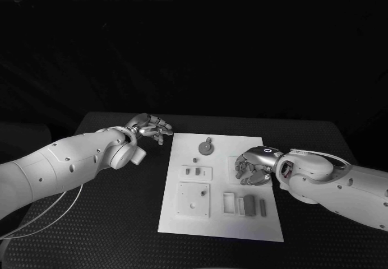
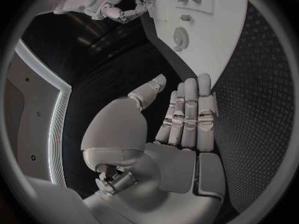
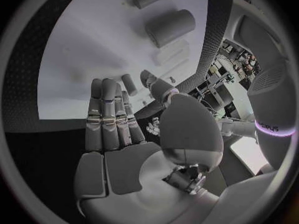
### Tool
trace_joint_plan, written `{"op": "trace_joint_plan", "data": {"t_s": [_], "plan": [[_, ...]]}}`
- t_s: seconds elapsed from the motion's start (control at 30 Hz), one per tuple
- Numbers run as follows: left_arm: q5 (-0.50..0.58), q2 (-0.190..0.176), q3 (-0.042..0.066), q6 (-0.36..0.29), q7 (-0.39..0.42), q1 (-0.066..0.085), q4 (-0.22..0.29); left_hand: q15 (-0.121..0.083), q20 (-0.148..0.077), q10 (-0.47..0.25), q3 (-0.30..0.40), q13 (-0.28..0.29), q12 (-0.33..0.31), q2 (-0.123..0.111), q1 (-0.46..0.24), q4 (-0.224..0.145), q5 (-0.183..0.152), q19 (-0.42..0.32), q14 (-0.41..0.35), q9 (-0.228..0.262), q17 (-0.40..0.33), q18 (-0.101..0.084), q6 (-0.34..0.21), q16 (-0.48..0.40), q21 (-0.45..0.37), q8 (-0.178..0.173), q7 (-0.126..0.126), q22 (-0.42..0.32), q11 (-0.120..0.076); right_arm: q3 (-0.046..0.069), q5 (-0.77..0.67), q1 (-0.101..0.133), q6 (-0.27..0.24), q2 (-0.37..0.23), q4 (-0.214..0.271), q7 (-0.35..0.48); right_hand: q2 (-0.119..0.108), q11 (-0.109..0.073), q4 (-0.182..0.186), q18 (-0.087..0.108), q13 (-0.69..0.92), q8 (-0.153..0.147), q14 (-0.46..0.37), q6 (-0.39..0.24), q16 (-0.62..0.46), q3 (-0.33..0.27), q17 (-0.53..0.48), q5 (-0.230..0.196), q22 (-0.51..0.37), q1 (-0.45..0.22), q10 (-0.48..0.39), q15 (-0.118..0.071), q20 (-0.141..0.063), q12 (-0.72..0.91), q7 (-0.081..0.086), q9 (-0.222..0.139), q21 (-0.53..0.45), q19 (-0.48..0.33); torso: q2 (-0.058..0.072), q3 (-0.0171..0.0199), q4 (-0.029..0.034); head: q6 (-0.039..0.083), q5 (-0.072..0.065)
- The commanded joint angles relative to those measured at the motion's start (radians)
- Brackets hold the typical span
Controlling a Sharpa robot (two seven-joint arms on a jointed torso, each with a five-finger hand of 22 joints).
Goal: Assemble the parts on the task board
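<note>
At the near edge of the black worktop (image 1: 97, 235) lies the white task board (image 1: 250, 224), a roughly square plate, with its grey parts spread along it rather than gathered, apparently so each can be reached on its own. Countable in the head view are one round toothed part (image 1: 207, 147) near the far end, two flat blocks in the board's left half, a small one (image 1: 195, 172) and a larger one (image 1: 194, 199) nearer the robot, and two upright bars (image 1: 249, 204) beside a pale slotted holder (image 1: 229, 203) toward the near right; smaller pieces are too fine to count. The right hand (image 1: 252, 167) hangs over the board's right edge, fingers straight and side by side in its wrist view, holding nothing, seemingly poised above the parts there. The left hand (image 1: 150, 125) waits off the board beside its far left corner, fingers likewise extended and empty in its own wrist view (image 2: 187, 114). Two hands, both unloaded: assembly looks barely begun, and the next move likely calls for a fine pinch on one small piece.
</note>
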Motion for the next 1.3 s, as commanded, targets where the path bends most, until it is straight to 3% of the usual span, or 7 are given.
{"op": "trace_joint_plan", "data": {"t_s": [0.03,0.47,0.67,0.83,0.9,1.07,1.3], "plan": [[0.007,0.001,0.001,0.014,0.011,0.001,0.002,0.001,-0.001,-0.006,-0.007,-0.001,-0.002,0.002,-0.01,0.001,0.003,0.004,0.009,0.002,0.001,0.053,0.003,-0.004,-0.004,-0.001,0.008,0.002,0.002,0.0,-0.015,-0.004,0.017,0.005,0.003,0.005,0.012,-0.001,0.001,0.014,0.003,0.007,-0.002,0.013,0.009,-0.002,-0.002,0.002,0.026,0.01,0.006,-0.001,-0.001,-0.004,0.001,0.002,0.008,-0.004,0.0,0.0002,-0.0009,-0.001,0.002],[0.007,0.002,0.001,0.021,0.006,0.001,0.0,0.002,-0.001,-0.008,-0.007,-0.002,-0.003,0.002,-0.012,0.002,0.003,0.004,0.009,0.002,0.002,0.053,0.002,-0.005,-0.005,-0.001,0.008,0.002,0.002,0.0,-0.013,-0.007,-0.01,0.022,-0.007,0.002,0.093,-0.022,-0.021,0.014,0.028,0.03,0.033,0.058,0.035,-0.001,-0.006,0.002,0.025,0.021,0.059,-0.021,-0.015,0.016,0.009,0.002,0.039,0.023,0.0,0.0,-0.0002,-0.003,0.002],[0.007,0.003,0.001,0.025,0.004,0.001,0.001,0.002,-0.001,-0.009,-0.008,-0.002,-0.003,0.003,-0.012,0.003,0.003,0.004,0.009,0.002,0.003,0.053,0.002,-0.005,-0.005,-0.001,0.008,0.002,0.002,0.0,-0.033,-0.012,-0.04,0.038,-0.011,-0.002,0.169,-0.037,-0.053,0.014,0.05,0.048,0.053,0.095,0.049,0.001,-0.01,0.002,0.025,0.022,0.1,-0.036,-0.022,0.032,-0.007,0.006,0.056,0.039,0.0,0.0005,-0.0005,-0.005,0.002],[0.007,0.003,0.001,0.026,0.004,0.001,0.0,0.002,-0.001,-0.01,-0.008,-0.002,-0.003,0.003,-0.013,0.003,0.003,0.004,0.009,0.002,0.003,0.053,0.002,-0.006,-0.005,-0.001,0.008,0.003,0.003,0.0,-0.051,-0.015,-0.052,0.045,-0.013,-0.014,0.204,-0.048,-0.079,0.014,0.067,0.062,0.069,0.122,0.062,0.008,-0.007,0.003,0.025,0.033,0.125,-0.046,-0.03,0.043,-0.018,0.012,0.068,0.053,0.0,0.0004,0.0006,-0.007,0.002],[0.007,0.003,0.001,0.027,0.003,0.001,-0.001,0.002,-0.001,-0.01,-0.008,-0.002,-0.003,0.004,-0.014,0.004,0.003,0.004,0.009,0.002,0.003,0.053,0.002,-0.006,-0.006,-0.001,0.008,0.003,0.003,0.0,-0.06,-0.016,-0.055,0.045,-0.012,-0.018,0.208,-0.055,-0.08,0.014,0.077,0.069,0.076,0.136,0.07,0.015,-0.005,0.004,0.024,0.043,0.139,-0.052,-0.034,0.049,-0.023,0.016,0.075,0.062,0.0,0.0001,0.0009,-0.007,0.001],[0.007,0.003,0.001,0.028,0.003,0.001,0.0,0.002,-0.001,-0.01,-0.008,-0.002,-0.004,0.004,-0.014,0.004,0.003,0.004,0.009,0.002,0.004,0.054,0.001,-0.006,-0.006,-0.001,0.008,0.003,0.003,0.0,-0.079,-0.017,-0.055,0.045,-0.011,-0.028,0.192,-0.064,-0.072,0.014,0.102,0.079,0.08,0.158,0.079,0.074,-0.003,0.004,0.023,0.044,0.163,-0.06,-0.037,0.056,-0.031,0.026,0.081,0.072,0.0,-0.0002,-0.0004,-0.008,0.003],[0.007,0.002,0.001,0.027,0.003,0.001,-0.001,0.002,-0.001,-0.011,-0.008,-0.002,-0.004,0.004,-0.014,0.004,0.003,0.004,0.009,0.002,0.004,0.054,0.001,-0.006,-0.006,-0.001,0.008,0.003,0.003,0.0,-0.089,-0.018,-0.071,0.04,-0.005,-0.031,0.195,-0.069,-0.075,0.014,0.115,0.084,0.08,0.166,0.082,0.085,-0.003,0.004,0.023,0.042,0.171,-0.065,-0.039,0.06,-0.035,0.033,0.084,0.075,-0.001,-0.0001,-0.0005,-0.008,0.004]]}}
